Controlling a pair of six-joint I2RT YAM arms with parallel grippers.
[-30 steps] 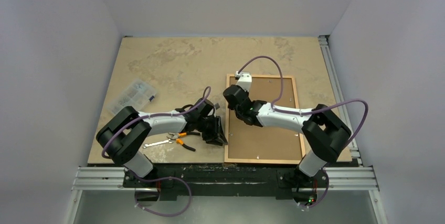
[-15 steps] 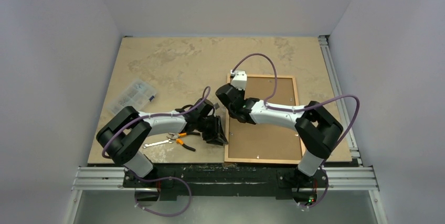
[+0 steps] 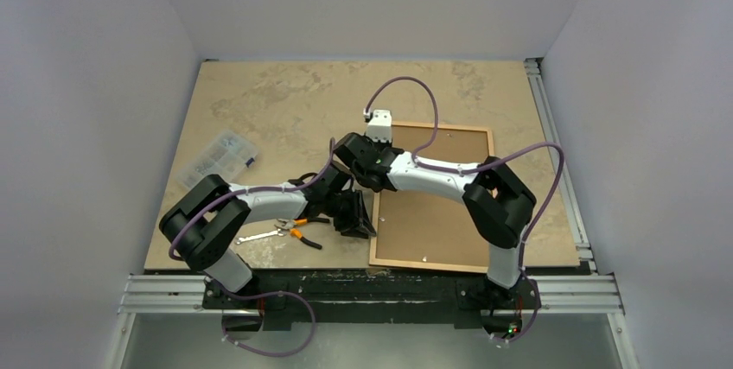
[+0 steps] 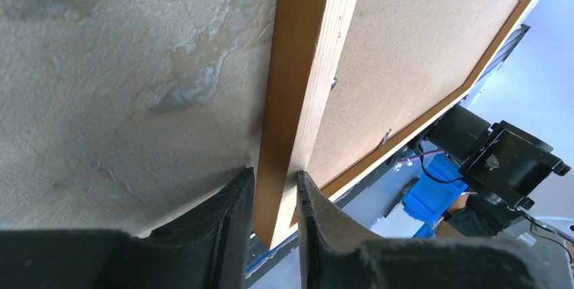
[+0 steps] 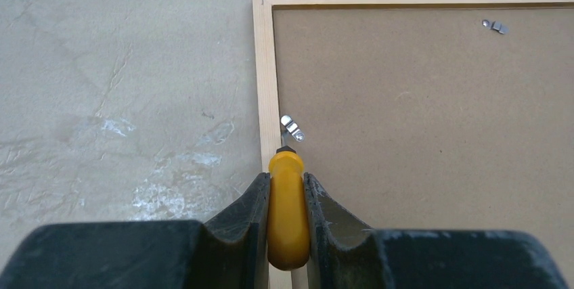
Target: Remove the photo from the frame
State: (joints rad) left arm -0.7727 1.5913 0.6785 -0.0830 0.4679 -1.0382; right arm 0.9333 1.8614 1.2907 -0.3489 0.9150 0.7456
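Beige tabletop (image 3: 285, 101), frame (image 4: 298, 86) edge pinched by left claw (image 4: 274, 175), yellow-handled tool (image 5: 288, 221) clamped in right claw (image 5: 288, 179), tip at metal clip (image 5: 292, 127)

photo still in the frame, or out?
In. The large rectangular photo, brown board back up, lies inside the thin orange-brown wooden frame; small metal clips sit at its edge.
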